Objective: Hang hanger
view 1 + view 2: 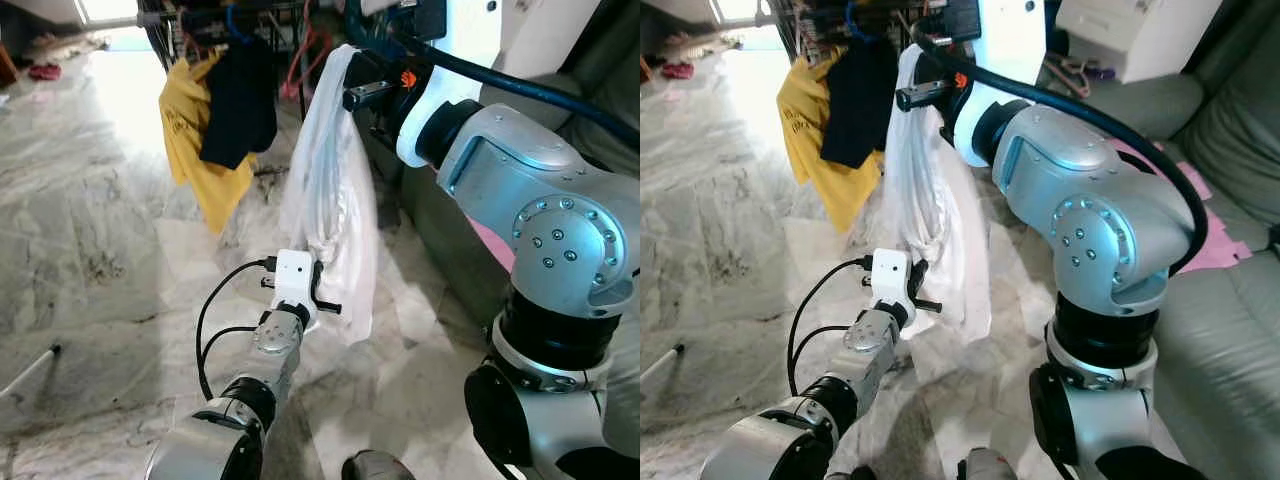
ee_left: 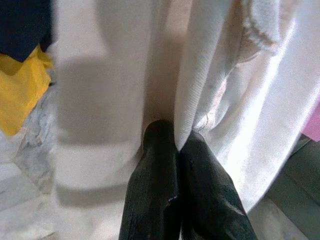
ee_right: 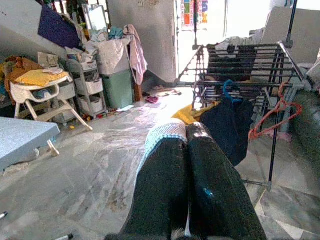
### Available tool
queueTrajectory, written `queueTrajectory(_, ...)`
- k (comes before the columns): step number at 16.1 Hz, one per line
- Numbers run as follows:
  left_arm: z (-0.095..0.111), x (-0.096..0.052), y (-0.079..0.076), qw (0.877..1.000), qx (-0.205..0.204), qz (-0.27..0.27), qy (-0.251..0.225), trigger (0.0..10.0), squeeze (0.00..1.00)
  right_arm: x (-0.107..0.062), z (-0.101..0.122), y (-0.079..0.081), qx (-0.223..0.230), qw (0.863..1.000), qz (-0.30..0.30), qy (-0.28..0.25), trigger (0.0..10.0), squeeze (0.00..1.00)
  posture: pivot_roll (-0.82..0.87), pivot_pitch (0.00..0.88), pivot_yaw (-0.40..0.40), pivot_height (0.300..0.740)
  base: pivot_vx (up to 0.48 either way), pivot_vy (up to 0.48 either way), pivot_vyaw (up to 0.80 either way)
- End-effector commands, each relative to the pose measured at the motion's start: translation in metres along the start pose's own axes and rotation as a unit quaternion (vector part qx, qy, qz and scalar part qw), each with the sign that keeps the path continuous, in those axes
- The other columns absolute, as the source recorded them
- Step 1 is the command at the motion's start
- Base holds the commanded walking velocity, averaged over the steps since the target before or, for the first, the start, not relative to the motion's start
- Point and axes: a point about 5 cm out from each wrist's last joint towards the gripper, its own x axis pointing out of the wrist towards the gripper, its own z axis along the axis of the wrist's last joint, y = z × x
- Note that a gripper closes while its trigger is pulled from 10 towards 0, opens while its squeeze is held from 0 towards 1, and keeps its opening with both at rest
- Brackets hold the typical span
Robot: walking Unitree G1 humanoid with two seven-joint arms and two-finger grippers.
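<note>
A white garment (image 1: 335,190) hangs bunched in front of me. My right gripper (image 1: 352,72) is raised high and shut on the garment's top; in the right wrist view a pale knitted edge (image 3: 167,131) sits at its closed fingertips. Any hanger inside the cloth is hidden. My left gripper (image 1: 326,297) is lower down, shut on a fold of the same garment (image 2: 100,75), and the cloth is pinched between its fingers (image 2: 160,150). Beyond stands a metal drying rack (image 3: 250,55).
A yellow shirt (image 1: 190,140) and a navy shirt (image 1: 240,100) hang on the rack, with a red hanger (image 3: 272,117) and a blue one (image 3: 230,90). A grey-green sofa (image 1: 1230,300) is close on the right. The marble floor (image 1: 90,230) opens to the left.
</note>
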Motion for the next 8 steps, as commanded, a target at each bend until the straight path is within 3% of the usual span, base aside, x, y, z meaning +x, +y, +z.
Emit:
queueTrajectory(1, 0.0109, 0.0029, -0.0762, 0.995, -0.06, -0.076, -0.011, 0.0, 0.0, -0.0037, 0.0109, 0.0052, -0.016, 1.0, 0.008, -0.025, 0.0, 0.0, -0.6, 0.278, -0.02, 0.74, 0.0, 0.0, 0.0)
queueTrajectory(8, 0.0109, 0.0029, -0.0762, 0.995, -0.06, -0.076, -0.011, 0.0, 0.0, -0.0037, 0.0109, 0.0052, -0.016, 1.0, 0.008, -0.025, 0.0, 0.0, -0.6, 0.278, -0.02, 0.74, 0.0, 0.0, 0.0)
